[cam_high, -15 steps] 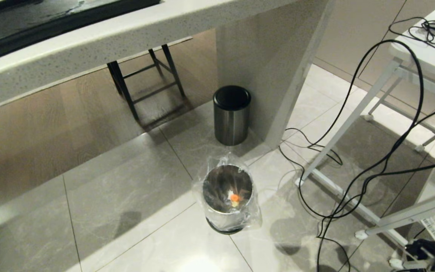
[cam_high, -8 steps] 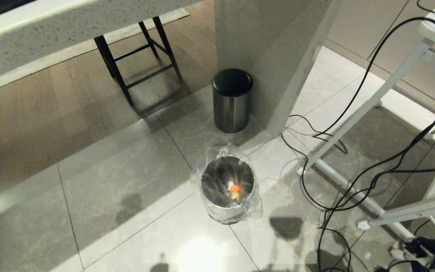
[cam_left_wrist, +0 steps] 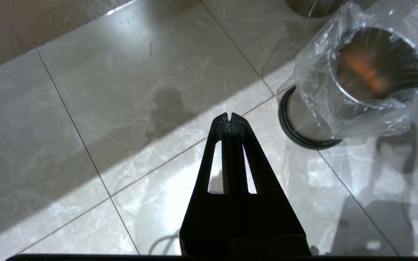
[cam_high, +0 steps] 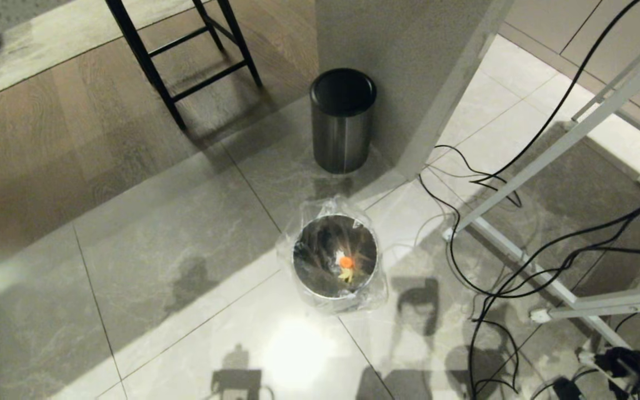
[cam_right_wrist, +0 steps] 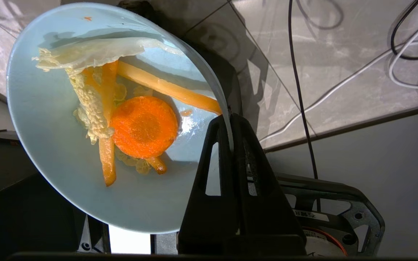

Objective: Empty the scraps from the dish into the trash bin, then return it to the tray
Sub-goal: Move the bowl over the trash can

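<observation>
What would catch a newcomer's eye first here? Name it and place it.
The pale blue dish, pinched at its rim by the right gripper, is full of scraps, a bright carrot slice among them. On the tiled floor stands the bag-lined trash bin with orange bits already inside, a black-lidded steel cylinder behind it. Black cables sprawl to its right.

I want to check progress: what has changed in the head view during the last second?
Only the camera moved forward: the whole scene slid up, the counter left view. The bin and the black-lidded can did not move on the floor. No pincer appears in that view.
</observation>
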{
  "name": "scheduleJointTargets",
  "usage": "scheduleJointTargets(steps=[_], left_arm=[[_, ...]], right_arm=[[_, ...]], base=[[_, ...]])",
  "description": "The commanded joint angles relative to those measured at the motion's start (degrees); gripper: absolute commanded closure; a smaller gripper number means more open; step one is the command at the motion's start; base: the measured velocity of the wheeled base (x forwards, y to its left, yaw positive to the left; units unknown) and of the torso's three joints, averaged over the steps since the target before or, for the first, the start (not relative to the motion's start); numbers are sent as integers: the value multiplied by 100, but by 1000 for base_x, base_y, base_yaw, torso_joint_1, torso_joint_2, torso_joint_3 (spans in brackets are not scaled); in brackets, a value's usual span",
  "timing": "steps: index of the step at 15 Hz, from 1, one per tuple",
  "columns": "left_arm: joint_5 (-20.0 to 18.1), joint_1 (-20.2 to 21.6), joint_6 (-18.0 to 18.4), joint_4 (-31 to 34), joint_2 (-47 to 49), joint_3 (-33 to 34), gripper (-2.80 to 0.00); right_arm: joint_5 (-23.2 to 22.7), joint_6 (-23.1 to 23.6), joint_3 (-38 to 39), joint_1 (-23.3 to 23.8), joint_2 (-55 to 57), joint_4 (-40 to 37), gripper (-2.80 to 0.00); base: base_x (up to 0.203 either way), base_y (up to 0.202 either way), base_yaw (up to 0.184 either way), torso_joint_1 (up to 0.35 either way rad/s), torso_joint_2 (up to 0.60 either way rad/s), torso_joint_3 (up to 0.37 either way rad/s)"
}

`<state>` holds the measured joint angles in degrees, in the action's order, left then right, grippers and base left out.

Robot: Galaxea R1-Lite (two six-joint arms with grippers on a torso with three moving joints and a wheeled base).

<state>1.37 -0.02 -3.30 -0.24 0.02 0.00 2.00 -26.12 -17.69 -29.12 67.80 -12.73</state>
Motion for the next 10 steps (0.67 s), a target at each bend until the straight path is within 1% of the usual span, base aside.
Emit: scheduleJointTargets(steps=[1,10], left_arm=[[4,2,-4,-2,6,0,0],[3,2,-4,-2,6,0,0]], right_arm=[[2,-15,-7,-3,3,-11,0],[2,-7,11,3,-4,-11,0]], base=[[0,0,0,4,-2,-206],[0,0,0,5,3,-197]])
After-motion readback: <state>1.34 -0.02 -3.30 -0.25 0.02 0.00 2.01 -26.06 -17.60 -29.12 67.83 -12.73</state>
